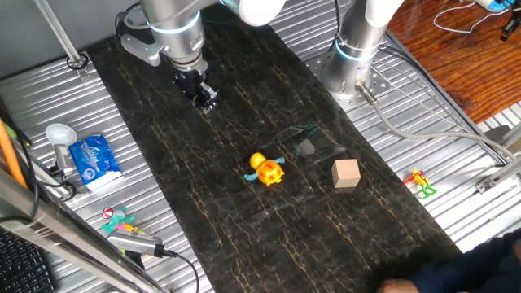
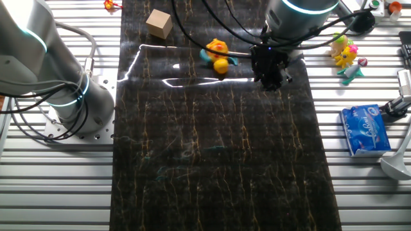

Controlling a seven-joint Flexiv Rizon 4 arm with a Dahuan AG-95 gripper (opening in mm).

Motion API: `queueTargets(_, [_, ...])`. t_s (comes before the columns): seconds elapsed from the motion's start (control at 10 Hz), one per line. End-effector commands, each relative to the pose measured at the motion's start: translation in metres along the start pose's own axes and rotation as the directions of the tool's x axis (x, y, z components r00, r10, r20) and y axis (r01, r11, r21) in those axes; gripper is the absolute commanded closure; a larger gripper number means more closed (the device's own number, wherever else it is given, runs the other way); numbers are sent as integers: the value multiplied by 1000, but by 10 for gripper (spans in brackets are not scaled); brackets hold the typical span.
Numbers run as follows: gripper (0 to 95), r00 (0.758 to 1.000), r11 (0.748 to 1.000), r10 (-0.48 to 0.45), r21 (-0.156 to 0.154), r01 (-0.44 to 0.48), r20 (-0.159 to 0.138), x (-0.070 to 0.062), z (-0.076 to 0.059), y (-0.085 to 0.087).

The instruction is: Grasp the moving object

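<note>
The yellow-and-orange toy figure (image 1: pixel 267 169) is sitting on the dark marbled mat (image 1: pixel 244 122) that runs down the middle of the counter (image 1: pixel 49 98), out in the open with nothing touching it. It's got a little bluish bit sticking out the side. From the other fixed view (image 2: pixel 218 56) it sits near the far end of the mat.

Just over from it on the same mat is a plain tan wooden cube (image 1: pixel 346 173), near but not touching. Between them there's a clear, shiny film or sheet (image 1: pixel 305 142) lying flat on the mat, hard to make out beyond the glare.

The gripper (image 1: pixel 205 99) hangs over the mat well apart from the toy, pointing down, holding nothing. The black fingers look close together, but honestly I can't tell if it's fully closed or slightly parted; in the other fixed view (image 2: pixel 270 76) it's just a dark lump.

Off the mat on the ribbed metal part of the counter: a thin yellow-red-green figure (image 1: pixel 420 183) on the cube's side, a blue packet (image 1: pixel 94 160) with a white spoon-like thing (image 1: pixel 59 136) next to it on the opposite side, and a small pile of colourful toys (image 1: pixel 118 220) nearer the camera. A second silver arm base (image 1: pixel 358 49) stands at the mat's edge.
</note>
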State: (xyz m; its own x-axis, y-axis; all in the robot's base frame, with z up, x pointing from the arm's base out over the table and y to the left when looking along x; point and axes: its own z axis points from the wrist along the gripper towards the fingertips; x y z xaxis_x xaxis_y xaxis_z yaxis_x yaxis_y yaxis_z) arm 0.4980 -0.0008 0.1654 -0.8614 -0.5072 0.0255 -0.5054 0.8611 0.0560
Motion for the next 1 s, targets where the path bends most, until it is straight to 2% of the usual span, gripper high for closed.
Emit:
queueTargets(0.1, [570,998,998,-63,-18,63,4,1,5,0])
queueTargets(0.5, [570,991,991,-134,-29,134,2,1,16,-2])
queueTargets(0.6, [570,983,983,-181,-20,181,6,2,24,-8])
queueTargets(0.7, [570,966,966,-258,-9,258,22,1,33,-22])
queueTargets(0.9, [570,953,953,-302,-5,302,32,1,33,-22])
queueTargets(1.0, [570,950,951,-308,-14,309,45,1,33,-22])
